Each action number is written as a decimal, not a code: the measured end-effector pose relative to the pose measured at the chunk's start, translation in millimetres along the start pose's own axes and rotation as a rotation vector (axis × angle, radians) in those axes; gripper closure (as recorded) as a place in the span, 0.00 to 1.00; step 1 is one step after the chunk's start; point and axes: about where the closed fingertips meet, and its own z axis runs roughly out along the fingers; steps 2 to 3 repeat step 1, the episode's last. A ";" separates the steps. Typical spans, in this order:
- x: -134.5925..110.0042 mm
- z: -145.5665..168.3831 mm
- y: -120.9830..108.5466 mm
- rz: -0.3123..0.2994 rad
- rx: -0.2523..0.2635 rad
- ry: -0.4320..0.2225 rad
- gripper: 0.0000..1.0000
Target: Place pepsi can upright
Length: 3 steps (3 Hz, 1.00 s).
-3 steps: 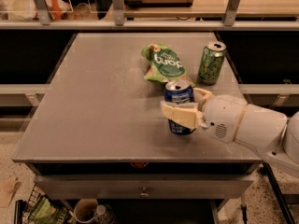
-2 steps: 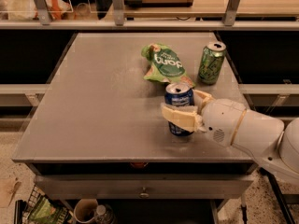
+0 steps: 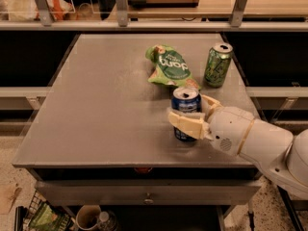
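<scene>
The pepsi can (image 3: pixel 186 102), dark blue with a silver top, stands upright on the grey table (image 3: pixel 96 109) near its front right. My gripper (image 3: pixel 192 114) reaches in from the right on a white arm, its cream fingers (image 3: pixel 185 124) wrapped around the can's middle, one in front and one behind. The can's lower edge looks to be at the table surface.
A green snack bag (image 3: pixel 168 67) with white lettering lies just behind the pepsi can. A green drink can (image 3: pixel 217 64) stands upright at the right rear. The table's front edge is close below the gripper. Bins and cups sit on the floor below.
The gripper and the pepsi can have shifted slightly, a little downward; the can stays upright in the fingers.
</scene>
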 end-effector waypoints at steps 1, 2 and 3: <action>-3.3 -0.3 0.3 0.000 0.000 0.000 0.83; -3.3 -0.3 0.3 0.000 0.000 0.000 0.83; -3.3 -0.3 0.3 0.000 0.000 0.000 0.83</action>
